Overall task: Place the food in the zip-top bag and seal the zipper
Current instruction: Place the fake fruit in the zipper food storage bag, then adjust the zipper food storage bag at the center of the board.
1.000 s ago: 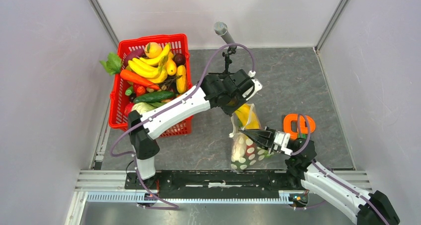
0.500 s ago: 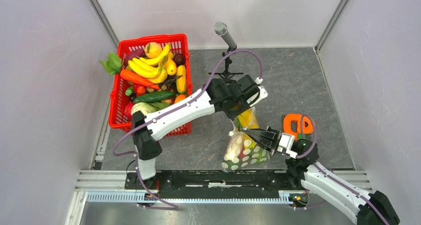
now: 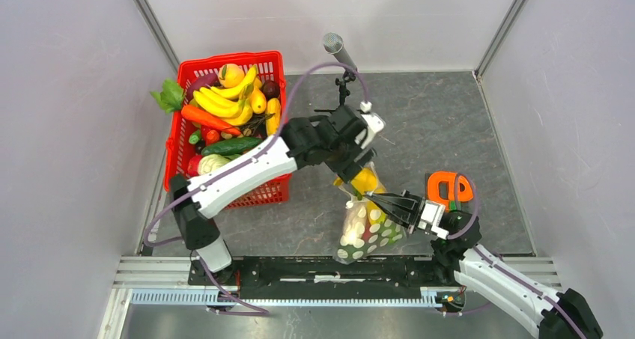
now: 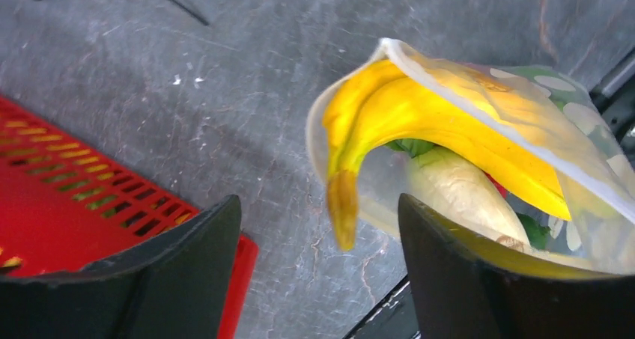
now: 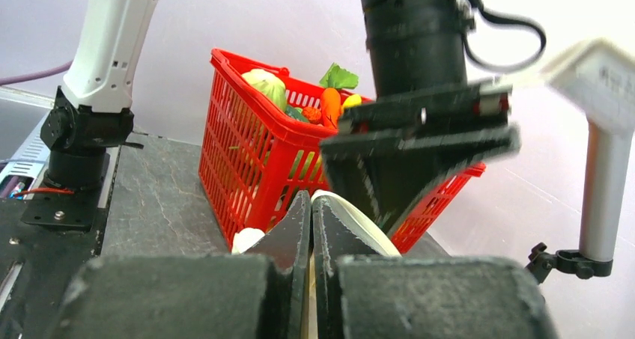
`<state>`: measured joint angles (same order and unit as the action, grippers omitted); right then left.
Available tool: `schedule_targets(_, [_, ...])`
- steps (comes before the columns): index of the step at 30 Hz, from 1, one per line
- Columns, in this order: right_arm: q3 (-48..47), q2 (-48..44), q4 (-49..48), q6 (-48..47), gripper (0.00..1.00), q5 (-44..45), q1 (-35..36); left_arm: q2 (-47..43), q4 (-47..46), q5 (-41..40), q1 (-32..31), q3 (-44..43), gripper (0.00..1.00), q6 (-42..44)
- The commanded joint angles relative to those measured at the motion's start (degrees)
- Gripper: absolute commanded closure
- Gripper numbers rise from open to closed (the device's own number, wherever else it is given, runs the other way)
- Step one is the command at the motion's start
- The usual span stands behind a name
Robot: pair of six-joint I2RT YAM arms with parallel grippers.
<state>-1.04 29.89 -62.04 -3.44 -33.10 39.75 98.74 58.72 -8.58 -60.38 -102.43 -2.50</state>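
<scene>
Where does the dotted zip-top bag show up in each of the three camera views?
Top external: the zip-top bag lies low, right of centre, pinched by the right gripper.
Left wrist: zip-top bag at upper right, a banana poking from its mouth.
Right wrist: only a pale curved edge of the zip-top bag, at that gripper's shut tip.
Shared landmark: the red basket, in all three views.
</scene>
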Motion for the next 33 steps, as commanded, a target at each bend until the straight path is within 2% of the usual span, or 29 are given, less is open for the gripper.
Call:
schedule_targets(1, [2.6,1.5,-2.5,-2.8,1.0,1.8,0.2,-9.7,-6.8,-3.9,3.2,2.0,0.14,-5.4])
schedule_targets(5, [-1.2,5.4,-1.6,-6.5,1.0,1.2,0.2,-21.5,-17.4,-3.7,7.4,10.5,0.02,-9.0])
schedule_targets(8, [-8.8,10.8,1.8,-7.8,1.0,-4.2,-0.4,-27.9,-22.7,-0.3,12.3,17.3,0.0,-12.2])
schedule_targets(13, [-19.5,16.5,3.4,-3.9,1.0,-15.7,-3.4,-31.9,-26.6,2.7,16.8,23.9,0.01,-15.5])
schedule_targets(16, [-19.6,16.0,3.9,-2.7,1.0,-21.5,-6.0,-32.4,-28.0,4.3,18.0,25.1,0.01,-16.1])
schedule_targets(18, [-18.3,15.3,10.4,-5.2,1.0,-23.2,-7.6,-32.5,-29.1,4.9,18.5,25.7,0.01,-16.1])
schedule_targets(20, [-15.0,13.9,20.0,-9.8,1.0,-21.3,-9.0,-31.9,-29.6,7.1,18.8,25.7,0.01,-15.7])
schedule_targets(21, [-12.5,12.9,20.6,-8.9,1.0,-19.6,-9.7,-31.3,-29.5,8.1,18.9,25.6,0.01,-15.5])
schedule_targets(24, [-0.6,8.9,9.2,-0.4,1.0,-15.1,-10.8,-28.9,-29.2,13.2,19.0,25.6,0.02,-14.3])
schedule_targets(25, [5.9,4.8,2.8,5.1,1.0,-11.8,-11.0,-27.0,-28.9,17.8,19.0,25.6,0.03,-13.6])
schedule_targets(30, [7.2,-3.0,10.3,2.0,1.0,-4.9,-11.2,-24.4,-26.6,24.9,19.0,24.7,0.06,-11.9])
schedule_targets(33, [4.0,-4.6,19.5,-0.8,1.0,-1.3,-11.7,-23.8,-25.3,25.6,18.9,24.3,0.07,-11.4])
